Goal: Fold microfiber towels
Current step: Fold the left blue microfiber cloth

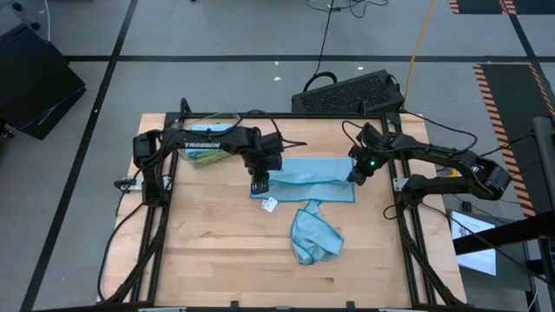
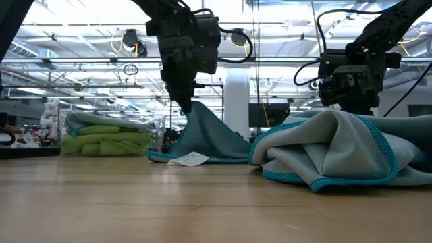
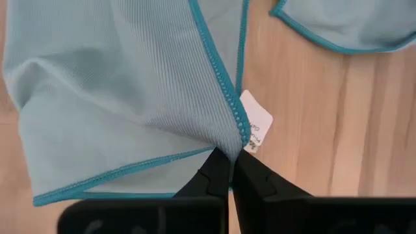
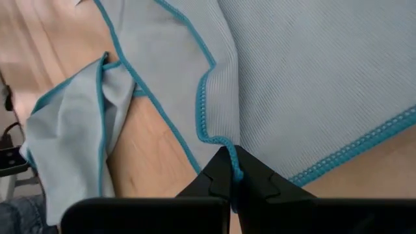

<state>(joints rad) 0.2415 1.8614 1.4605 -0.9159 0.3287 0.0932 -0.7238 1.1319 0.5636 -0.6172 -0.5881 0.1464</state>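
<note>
We see a blue towel spread mid-counter, the left hand clenched on its near-left corner and the right hand pinching its right edge. A crumpled blue towel lies just beside it.

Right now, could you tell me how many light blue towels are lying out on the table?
2. One light blue towel lies spread at mid-table, pinched at opposite ends by the left gripper and right gripper. A crumpled one lies nearer the front edge. Others may sit hidden in the bin.
</note>
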